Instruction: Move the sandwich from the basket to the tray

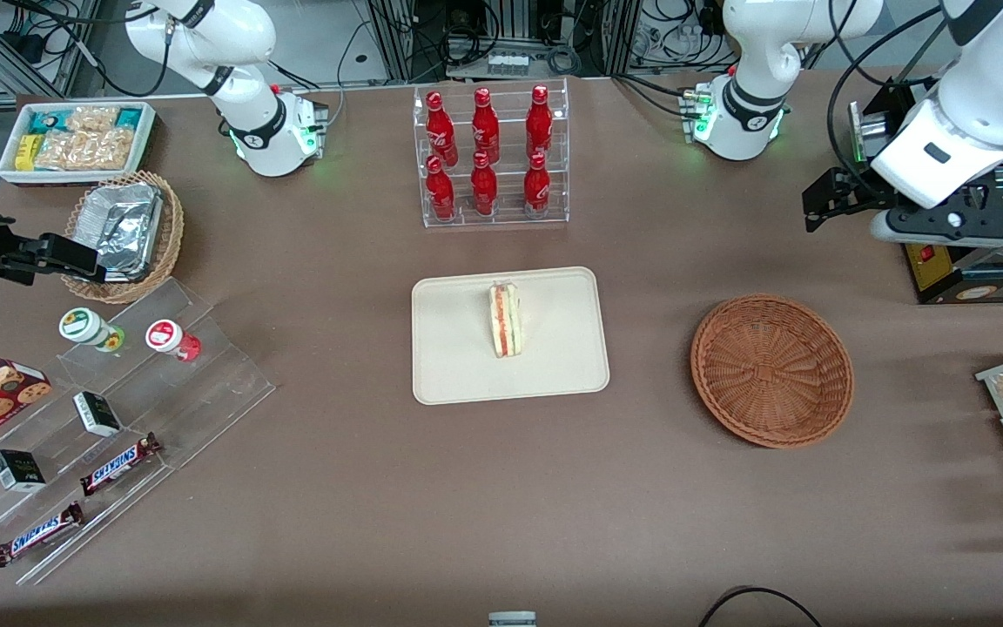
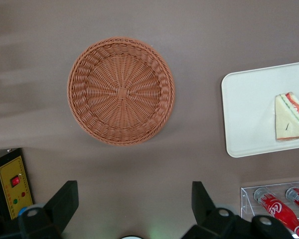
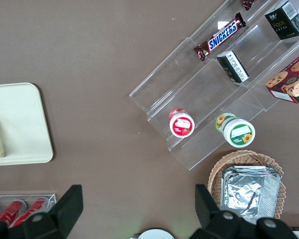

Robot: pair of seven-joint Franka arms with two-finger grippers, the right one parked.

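Your pale triangular bread sandwich [image 1: 505,318] with red and green filling sat on the cream rectangular tray [image 1: 458,366], light, soft, crushable, best pinched across its flat faces; the claw [image 2: 134,209] hung released above the tabletop beside the emptied reddish-brown wicker basket [image 1: 771,370].

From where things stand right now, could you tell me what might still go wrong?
Little remains at risk, since the sandwich already sits on the tray and the basket is empty.

1. The sandwich seems to stand on edge, so a bump to the tray might tip it.
2. The hand is open and raised near the black box at the working arm's end; a careless retreat could clip that box.
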